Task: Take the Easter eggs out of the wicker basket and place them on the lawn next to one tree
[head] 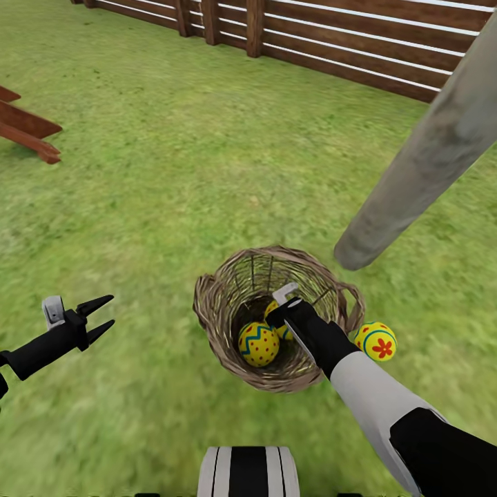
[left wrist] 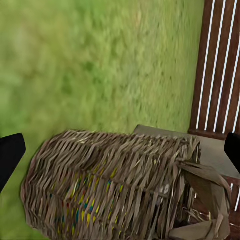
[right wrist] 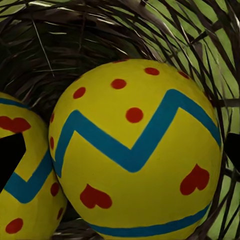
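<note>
Pincer down in the wicker basket (head: 228, 304), two eggs inside and one out on the grass.

Our right pincer (head: 284, 312) is reaching into the basket on the lawn (head: 172, 172), and from the right wrist view we see one Easter egg (right wrist: 137, 150) sitting big between the dark fingertips with the jaws spread either side of it, not touching as far as we can tell, plus a second egg (right wrist: 22, 175) just beside it. From the head view a third egg (head: 376, 341) lies on the grass right against the basket's outer wall, near the foot of the pale grey tree trunk (head: 428, 152). Our left pincer (head: 96, 316) hangs off to the side over the grass, jaws parted and holding nothing. Brown wooden fence (head: 331, 41) runs along the back.
</note>
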`<state>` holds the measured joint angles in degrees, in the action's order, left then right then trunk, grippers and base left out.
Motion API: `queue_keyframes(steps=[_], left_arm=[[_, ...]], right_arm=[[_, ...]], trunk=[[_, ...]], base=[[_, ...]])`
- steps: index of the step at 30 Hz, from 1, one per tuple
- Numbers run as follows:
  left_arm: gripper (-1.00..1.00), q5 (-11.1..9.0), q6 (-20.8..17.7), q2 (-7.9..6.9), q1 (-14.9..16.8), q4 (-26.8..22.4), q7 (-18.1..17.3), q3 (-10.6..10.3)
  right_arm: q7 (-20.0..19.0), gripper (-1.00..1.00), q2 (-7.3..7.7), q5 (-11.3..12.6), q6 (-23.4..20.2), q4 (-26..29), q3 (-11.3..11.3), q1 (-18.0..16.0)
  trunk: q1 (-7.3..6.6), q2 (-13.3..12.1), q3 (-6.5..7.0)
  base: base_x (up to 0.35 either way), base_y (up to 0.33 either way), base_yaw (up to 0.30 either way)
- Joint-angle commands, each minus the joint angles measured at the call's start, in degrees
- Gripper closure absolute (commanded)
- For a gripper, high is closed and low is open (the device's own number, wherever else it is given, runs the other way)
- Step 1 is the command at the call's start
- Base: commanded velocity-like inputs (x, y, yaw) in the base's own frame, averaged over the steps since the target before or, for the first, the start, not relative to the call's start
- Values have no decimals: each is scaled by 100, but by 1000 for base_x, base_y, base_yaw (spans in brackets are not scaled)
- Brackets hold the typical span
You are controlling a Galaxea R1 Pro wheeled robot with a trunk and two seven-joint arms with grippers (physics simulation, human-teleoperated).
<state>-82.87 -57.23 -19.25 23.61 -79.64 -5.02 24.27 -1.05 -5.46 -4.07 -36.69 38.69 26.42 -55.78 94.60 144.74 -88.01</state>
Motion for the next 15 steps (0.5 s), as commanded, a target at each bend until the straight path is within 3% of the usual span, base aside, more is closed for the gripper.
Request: queue_keyframes(steps=[1,11,15], left_arm=[[-100,51,-25,1,3,2,-52,8],[-100,51,-25,0,3,1,-51,8],[-100,-48,-30,8,-6,9,-69,15]], right_arm=[[-10,-100,1,-44,-33,14,12,-3],[94,-100,10,-41,-40,123,12,-3],[156,-100,30,-16,-170,15,3,-17]], trunk=[[-1,1,-10],[-1,1,-17],[-1,1,-17]], base=[[2,-1,0],[0,0,0],[0,0,0]])
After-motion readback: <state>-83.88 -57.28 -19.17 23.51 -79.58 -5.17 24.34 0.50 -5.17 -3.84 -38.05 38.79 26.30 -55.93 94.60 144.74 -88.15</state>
